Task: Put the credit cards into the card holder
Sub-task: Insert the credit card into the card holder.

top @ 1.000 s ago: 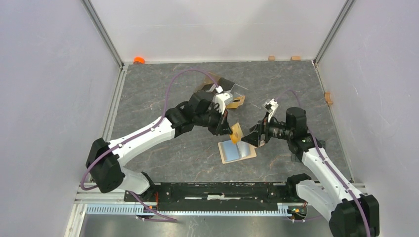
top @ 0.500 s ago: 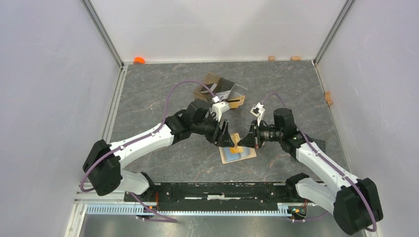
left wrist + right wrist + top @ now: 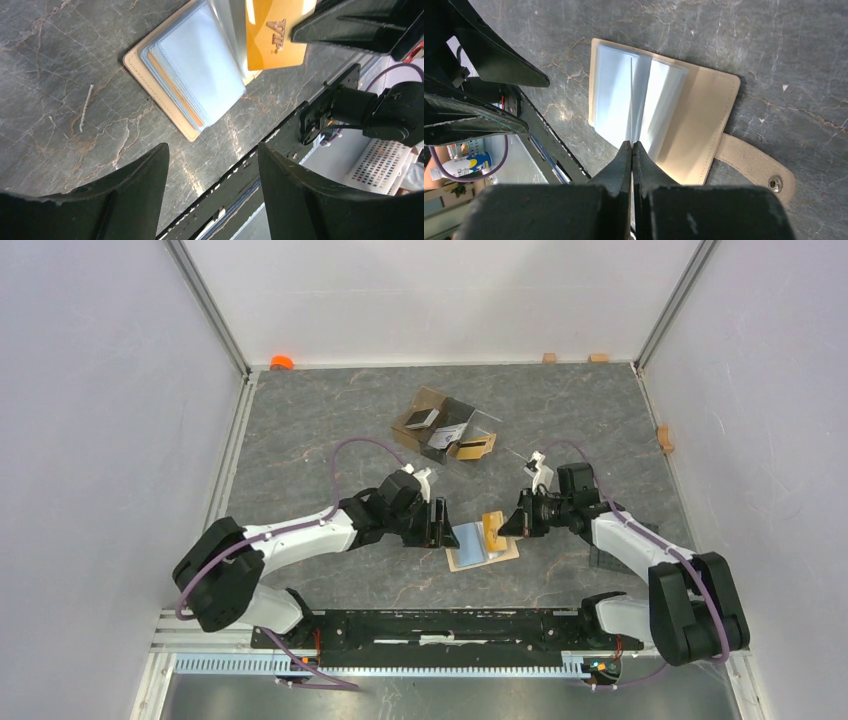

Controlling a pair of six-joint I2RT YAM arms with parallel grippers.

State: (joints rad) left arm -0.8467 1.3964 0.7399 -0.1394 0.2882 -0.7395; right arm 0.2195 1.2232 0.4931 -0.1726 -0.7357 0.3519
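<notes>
From above, the right gripper pinched a gold card upright over the open card holder. Left wrist view: the left gripper stood spread and empty beside it. Right wrist view: fingers pressed tight on the card's edge. Nothing pinned the card holder, so a push could slide it and the card would miss.

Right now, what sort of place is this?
Probably a robot test booth in a lab, not a home: plain white walls box in a grey stone-patterned table, with a left arm and right arm bolted at its near edge.
</notes>
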